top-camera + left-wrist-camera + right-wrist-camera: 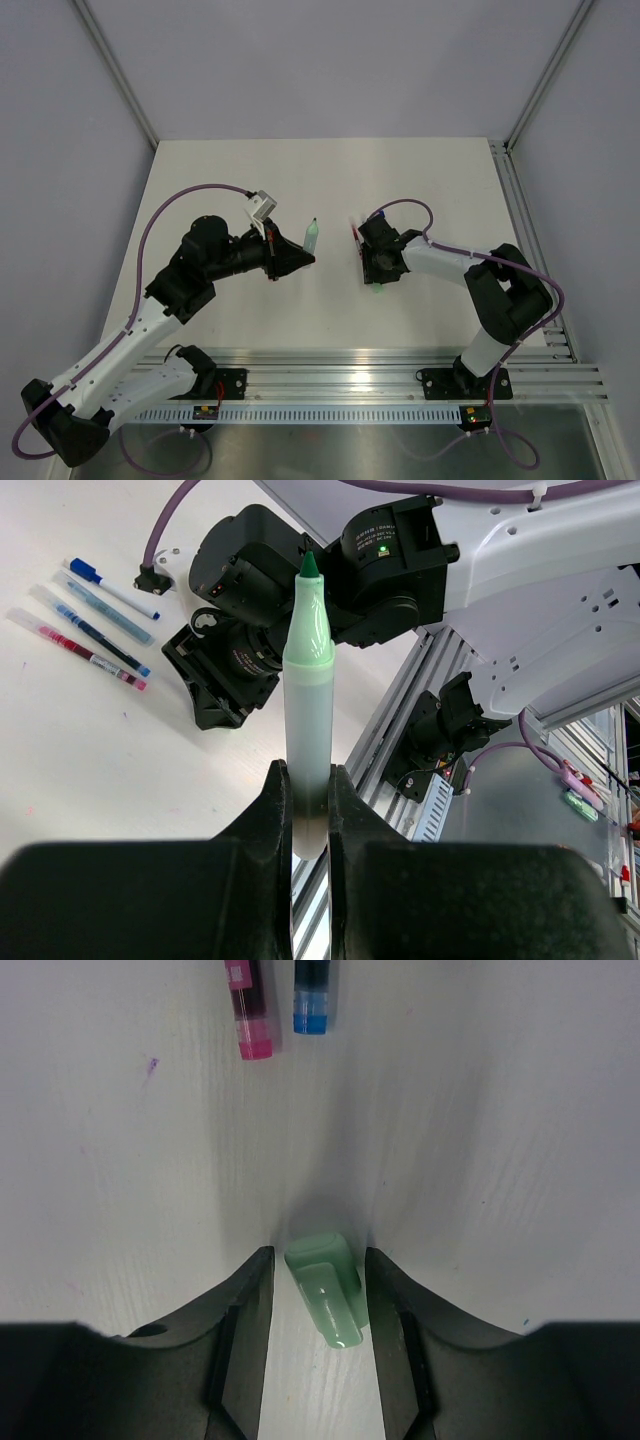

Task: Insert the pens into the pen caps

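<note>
Left hand [308,810] gripping green pen [306,680], right hand [317,1260] wide around green cap [328,1305], red pen [252,1010], blue pen [314,1000] beyond

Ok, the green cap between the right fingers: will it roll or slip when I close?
Likely light and stiff: the green cap is a short plastic tube. It lies askew between the right gripper's open jaws, so it may twist or roll as they close. Its glossy surface could slip.

A robotics lab cell: white tabletop [200,190], plain grey walls [300,60] on aluminium struts [115,72], slotted aluminium rails [340,378] carrying a left arm [150,310] and a right arm [450,262].
</note>
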